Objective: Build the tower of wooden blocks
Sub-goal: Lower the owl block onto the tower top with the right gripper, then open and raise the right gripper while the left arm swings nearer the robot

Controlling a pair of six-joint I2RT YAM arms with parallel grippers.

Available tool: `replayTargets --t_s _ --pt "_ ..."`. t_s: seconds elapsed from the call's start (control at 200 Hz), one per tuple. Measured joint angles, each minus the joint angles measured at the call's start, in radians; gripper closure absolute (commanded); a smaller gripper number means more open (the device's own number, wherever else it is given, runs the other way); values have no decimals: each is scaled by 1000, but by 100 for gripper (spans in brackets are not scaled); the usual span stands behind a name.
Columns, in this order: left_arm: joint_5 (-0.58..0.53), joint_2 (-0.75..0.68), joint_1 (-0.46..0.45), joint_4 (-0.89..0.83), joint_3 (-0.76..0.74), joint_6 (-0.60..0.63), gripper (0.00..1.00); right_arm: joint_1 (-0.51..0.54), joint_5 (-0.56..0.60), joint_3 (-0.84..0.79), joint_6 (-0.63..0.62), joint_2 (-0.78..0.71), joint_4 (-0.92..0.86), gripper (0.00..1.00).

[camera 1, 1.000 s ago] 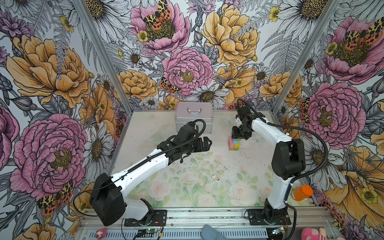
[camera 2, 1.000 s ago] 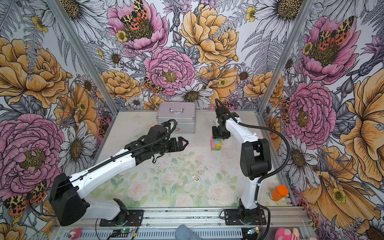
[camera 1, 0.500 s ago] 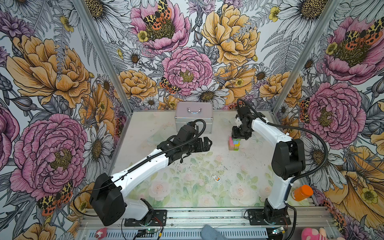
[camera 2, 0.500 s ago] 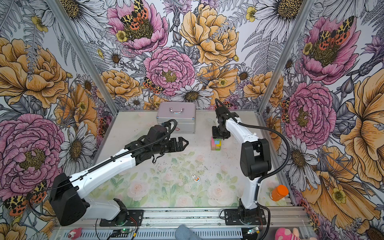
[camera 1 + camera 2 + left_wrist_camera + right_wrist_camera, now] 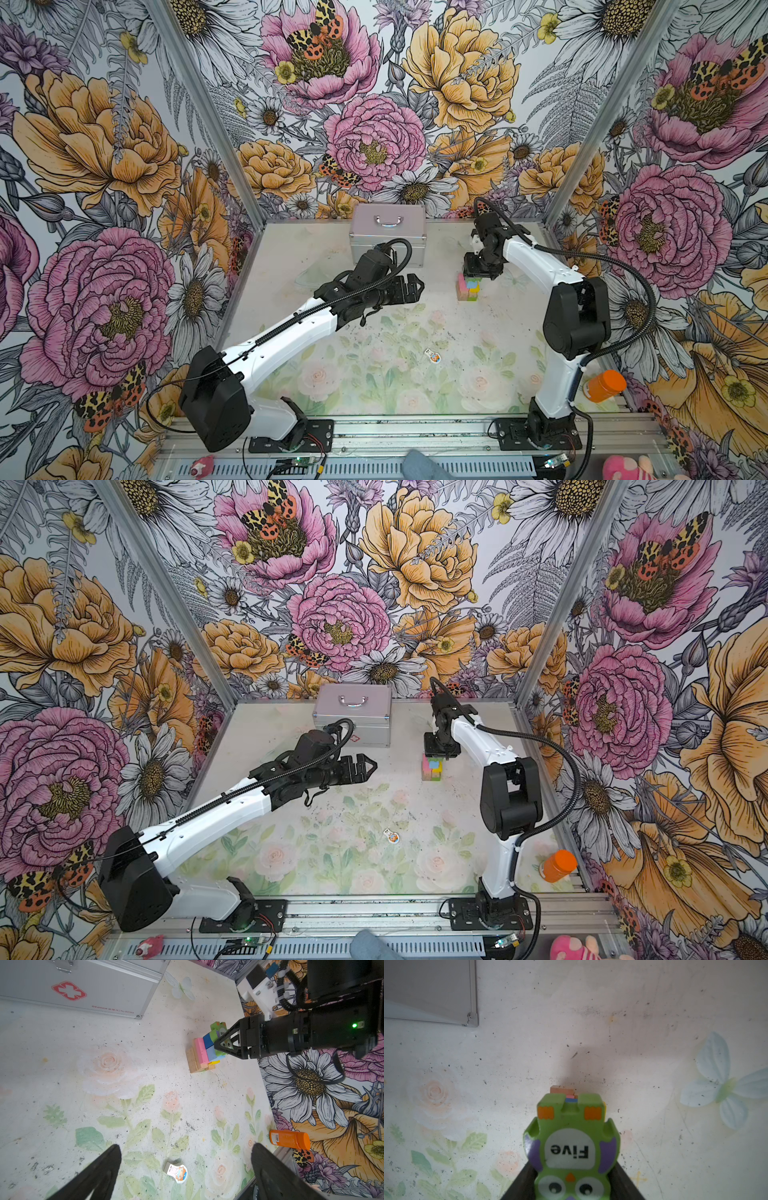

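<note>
The tower point(image 5: 468, 286) point(image 5: 432, 767) is a short stack of tan, pink, blue, green and yellow wood blocks point(image 5: 200, 1055) at the right rear of the table. My right gripper point(image 5: 478, 272) point(image 5: 437, 752) point(image 5: 571, 1178) points down over it, shut on a green owl piece point(image 5: 571, 1136) point(image 5: 218, 1027) marked "Five". The owl sits at the top of the stack; whether it rests on the blocks I cannot tell. My left gripper point(image 5: 417, 286) point(image 5: 372, 766) point(image 5: 186, 1147) hangs open and empty left of the tower. A flat cartoon piece point(image 5: 433, 356) point(image 5: 392, 835) point(image 5: 176, 1172) lies on the table nearer the front.
A silver metal case point(image 5: 388, 235) point(image 5: 353, 712) point(image 5: 83, 987) with a red cross stands at the back, left of the tower. An orange bottle point(image 5: 602, 385) point(image 5: 557, 865) point(image 5: 288, 1139) lies at the front right edge. Flowered walls close three sides.
</note>
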Motion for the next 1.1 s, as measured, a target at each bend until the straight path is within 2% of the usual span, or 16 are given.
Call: replayTargets --t_s 0.335,0.575,0.85,1.1 --pt "0 0 0 0 0 0 1 0 0 14 11 1 0 28" --pt "0 0 0 0 0 0 1 0 0 21 16 1 -1 21" --pt "0 -39 1 -1 -1 3 1 0 1 62 16 -20 -19 19" --pt "-36 -189 -29 -15 -41 0 1 0 4 55 35 -199 -47 19"
